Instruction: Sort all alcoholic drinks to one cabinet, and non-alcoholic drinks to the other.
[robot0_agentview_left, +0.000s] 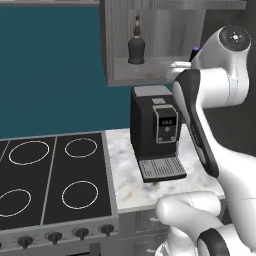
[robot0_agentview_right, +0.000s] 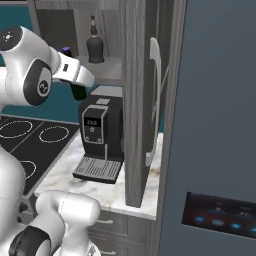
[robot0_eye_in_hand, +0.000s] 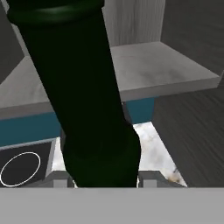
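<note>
**Green bottle in the claw at the open cabinet**

You cannot see the claw cleanly anywhere. In the hand view the slim dark green bottle stands right in front of the lens and hides most of both fingertips, so you only get small grey slivers at either side of its base; the bottle sits between them, pinched. In the left base view the robot's own white forearm covers the bottle, leaving you just its purple cap at the cabinet's lower right. In the right base view the cap peeks over the wrist and a short stretch of dark glass hangs below it, just in front of the shelf edge.

The green bottle looks almost black, smooth and cylindrical, leaning across the hand view with its top cut off by the frame.

The squat blackish bottle stands upright on the shelf of the open upper cabinet, round-bodied with a long neck and a pale top. You see it again in the right base view, near the held bottle but apart from it.

Below the cabinet, a black coffee machine sits on the marble surface beside the stovetop.
</note>
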